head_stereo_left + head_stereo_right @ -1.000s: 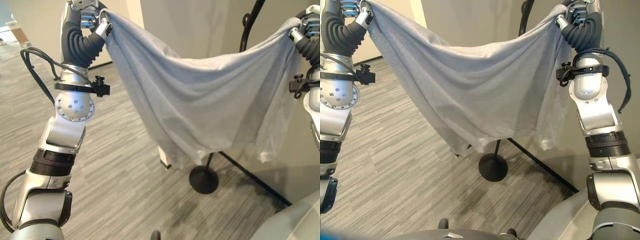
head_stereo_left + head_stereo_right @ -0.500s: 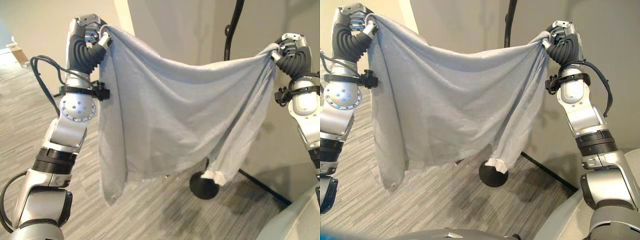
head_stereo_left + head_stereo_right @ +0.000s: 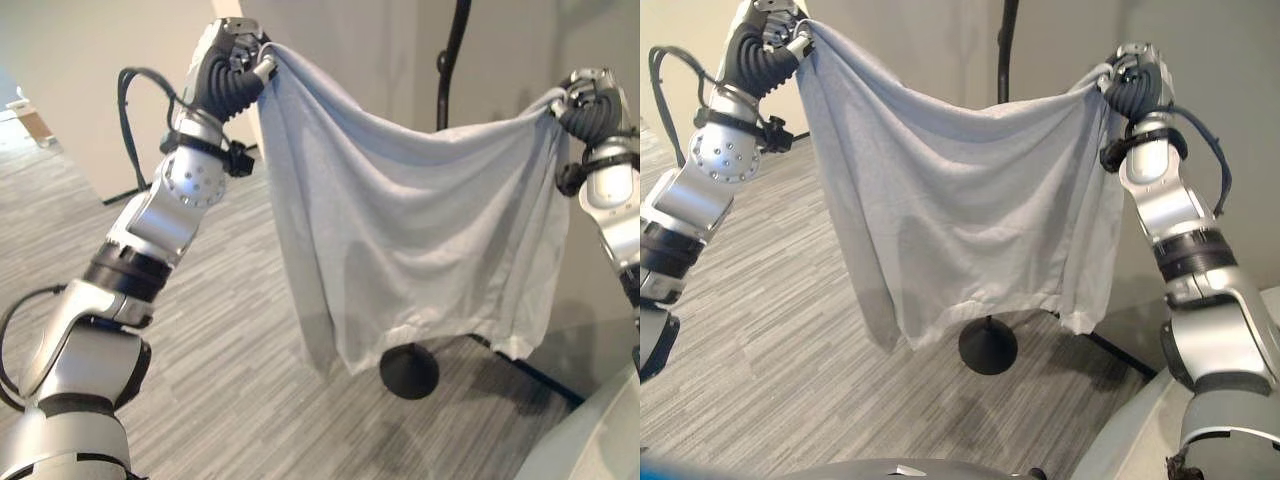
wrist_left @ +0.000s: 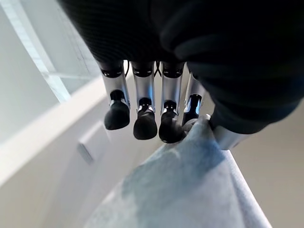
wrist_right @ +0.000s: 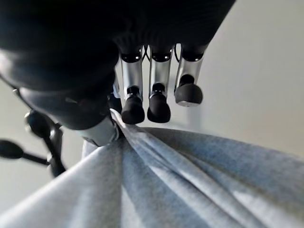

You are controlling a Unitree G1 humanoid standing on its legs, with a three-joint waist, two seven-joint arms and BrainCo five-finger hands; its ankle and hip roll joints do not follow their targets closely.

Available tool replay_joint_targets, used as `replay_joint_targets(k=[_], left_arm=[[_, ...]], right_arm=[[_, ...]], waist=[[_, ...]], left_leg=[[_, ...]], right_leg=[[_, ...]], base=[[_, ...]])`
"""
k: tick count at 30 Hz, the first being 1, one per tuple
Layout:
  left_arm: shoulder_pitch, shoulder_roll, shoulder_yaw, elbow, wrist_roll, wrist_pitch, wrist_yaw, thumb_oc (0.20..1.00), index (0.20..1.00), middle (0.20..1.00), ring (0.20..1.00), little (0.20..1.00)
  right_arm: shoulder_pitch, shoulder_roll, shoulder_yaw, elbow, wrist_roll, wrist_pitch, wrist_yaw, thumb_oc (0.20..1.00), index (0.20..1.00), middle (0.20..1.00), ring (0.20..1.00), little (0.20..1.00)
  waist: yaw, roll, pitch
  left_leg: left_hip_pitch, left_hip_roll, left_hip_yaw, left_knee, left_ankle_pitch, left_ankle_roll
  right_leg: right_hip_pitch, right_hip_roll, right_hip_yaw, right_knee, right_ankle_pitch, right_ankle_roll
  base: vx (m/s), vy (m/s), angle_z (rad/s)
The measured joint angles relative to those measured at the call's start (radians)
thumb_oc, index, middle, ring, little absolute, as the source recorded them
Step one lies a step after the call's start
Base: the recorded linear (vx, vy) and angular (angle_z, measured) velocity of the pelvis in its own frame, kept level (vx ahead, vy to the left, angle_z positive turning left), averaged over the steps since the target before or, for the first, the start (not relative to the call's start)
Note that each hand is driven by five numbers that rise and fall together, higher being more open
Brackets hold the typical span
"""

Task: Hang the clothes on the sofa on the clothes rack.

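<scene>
A light grey garment (image 3: pixel 420 240) hangs spread in the air between my two raised hands. My left hand (image 3: pixel 232 62) pinches its upper left corner, fingers (image 4: pixel 145 126) curled against the cloth (image 4: pixel 190 185). At the upper right corner my right hand (image 3: pixel 585 95) is shut on the fabric (image 5: pixel 156 180), which bunches into folds under its fingertips (image 5: pixel 158 110). The clothes rack's black pole (image 3: pixel 450 50) rises just behind the garment, and its round black base (image 3: pixel 408 370) shows on the floor below the hem.
A black leg of the rack (image 3: pixel 530 372) runs along the floor to the right. Grey striped carpet (image 3: pixel 230 380) lies below. A pale wall (image 3: pixel 340 50) stands behind the rack, and a pale rounded edge (image 3: pixel 590 430) sits at the lower right.
My left hand has swung right and forward with its corner, narrowing the spread. The garment now hangs straighter and closer to the rack pole; the right hand has also moved and is slightly lower.
</scene>
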Motion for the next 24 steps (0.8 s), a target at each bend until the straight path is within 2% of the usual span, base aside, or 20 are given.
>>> replay_joint_targets(k=[3, 11, 12, 14, 22, 24], left_arm=[[-0.083, -0.003, -0.077, 0.080, -0.017, 0.002, -0.001, 0.200, 0.200, 0.200, 0.200, 0.200], [-0.109, -0.020, -0.088, 0.098, -0.017, 0.002, 0.000, 0.200, 0.200, 0.200, 0.200, 0.200], [-0.121, -0.030, -0.104, 0.122, -0.017, 0.001, 0.002, 0.200, 0.200, 0.200, 0.200, 0.200], [-0.211, -0.067, -0.211, 0.251, -0.049, 0.006, 0.006, 0.200, 0.200, 0.200, 0.200, 0.200], [-0.268, -0.072, -0.240, 0.317, -0.059, 0.012, 0.022, 0.200, 0.200, 0.200, 0.200, 0.200], [-0.395, -0.101, -0.284, 0.466, -0.095, 0.012, 0.038, 0.200, 0.200, 0.200, 0.200, 0.200]], right_arm=[[-0.071, 0.002, 0.029, 0.037, 0.015, 0.001, -0.013, 0.200, 0.200, 0.200, 0.200, 0.200], [-0.087, 0.001, 0.032, 0.095, 0.045, 0.003, -0.043, 0.200, 0.200, 0.200, 0.200, 0.200], [-0.100, 0.002, 0.046, 0.124, 0.046, 0.005, -0.045, 0.200, 0.200, 0.200, 0.200, 0.200], [-0.195, 0.009, 0.136, 0.226, 0.067, 0.009, -0.050, 0.200, 0.200, 0.200, 0.200, 0.200], [-0.354, 0.022, 0.187, 0.294, 0.155, 0.014, -0.091, 0.200, 0.200, 0.200, 0.200, 0.200], [-0.483, 0.041, 0.269, 0.391, 0.197, 0.013, -0.101, 0.200, 0.200, 0.200, 0.200, 0.200]], waist=[[-0.018, 0.002, -0.001], [-0.051, 0.003, -0.001], [-0.055, 0.003, -0.001], [-0.059, 0.005, 0.000], [-0.068, 0.001, 0.005], [-0.069, -0.014, 0.015]], left_leg=[[-0.024, 0.001, 0.019, 0.001, 0.000, 0.000], [-0.030, 0.002, 0.043, 0.001, -0.004, -0.005], [-0.030, 0.003, 0.044, 0.001, -0.005, -0.006], [-0.055, 0.004, 0.051, -0.004, -0.004, -0.005], [-0.087, 0.016, 0.069, 0.001, -0.005, -0.006], [-0.103, 0.020, 0.066, 0.001, -0.005, -0.007]], right_leg=[[-0.044, 0.000, 0.025, 0.000, 0.006, 0.002], [-0.066, 0.001, 0.048, 0.001, 0.012, -0.003], [-0.067, 0.001, 0.049, 0.000, 0.012, -0.003], [-0.096, 0.001, 0.054, 0.000, 0.011, 0.000], [-0.146, 0.015, 0.077, 0.001, 0.022, -0.006], [-0.158, 0.019, 0.073, 0.003, 0.024, -0.008]], base=[[0.04, 0.001, -0.20], [0.05, -0.006, -0.10], [0.00, -0.015, -0.05], [-0.01, -0.015, -0.09], [0.04, -0.028, -0.09], [0.02, -0.046, 0.02]])
